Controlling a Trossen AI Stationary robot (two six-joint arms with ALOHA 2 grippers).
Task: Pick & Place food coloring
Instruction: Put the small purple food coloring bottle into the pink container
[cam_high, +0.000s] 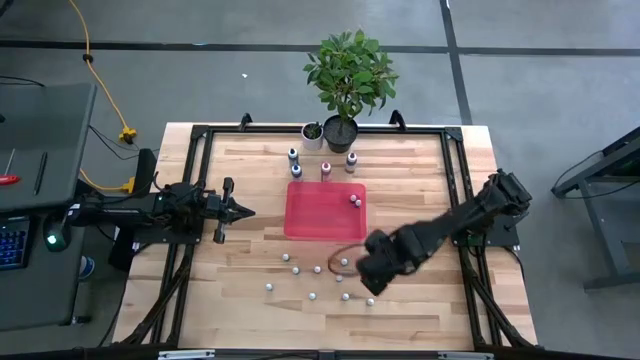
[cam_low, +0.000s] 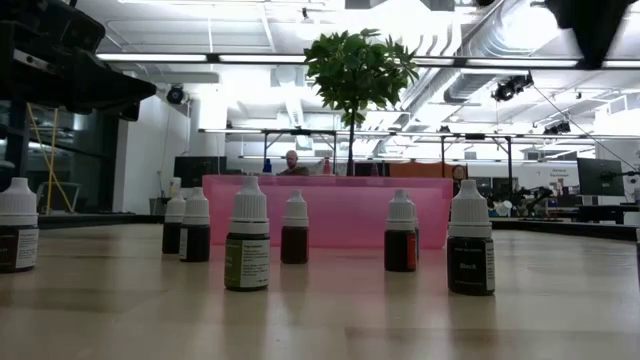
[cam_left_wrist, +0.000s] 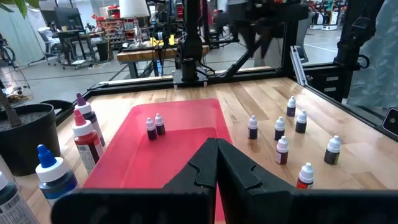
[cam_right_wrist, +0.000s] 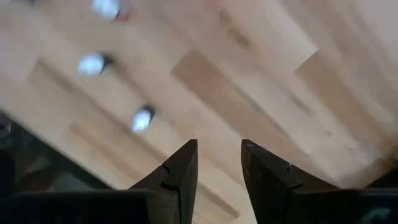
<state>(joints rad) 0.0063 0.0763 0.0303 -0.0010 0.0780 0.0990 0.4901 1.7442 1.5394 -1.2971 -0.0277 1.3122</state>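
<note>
**Inspection: two bottles trayed, most still on the table**

Nearest the low camera stand small food coloring bottles (cam_low: 247, 248) on the wooden table (cam_high: 420, 190), white caps up, all upright, with the red tray (cam_low: 330, 205) behind them. From above, two bottles (cam_high: 355, 200) lie inside the tray near its right edge. Roughly nine remain loose on the table in front of it, scattered in a loose band. Four larger bottles (cam_high: 325, 166) stand beyond the tray, beside a potted plant (cam_high: 347, 75). Judgement: the task is early, with most of the transfer outstanding.

The right gripper (cam_right_wrist: 219, 163) hangs over bare wood among the loose bottles, pointing down; its fingers stand slightly apart with nothing between them. The right arm reaches diagonally in from the table's right edge. The left gripper (cam_left_wrist: 216, 149) waits at the table's left side, level and aimed at the tray, its fingers pressed together and empty.
</note>
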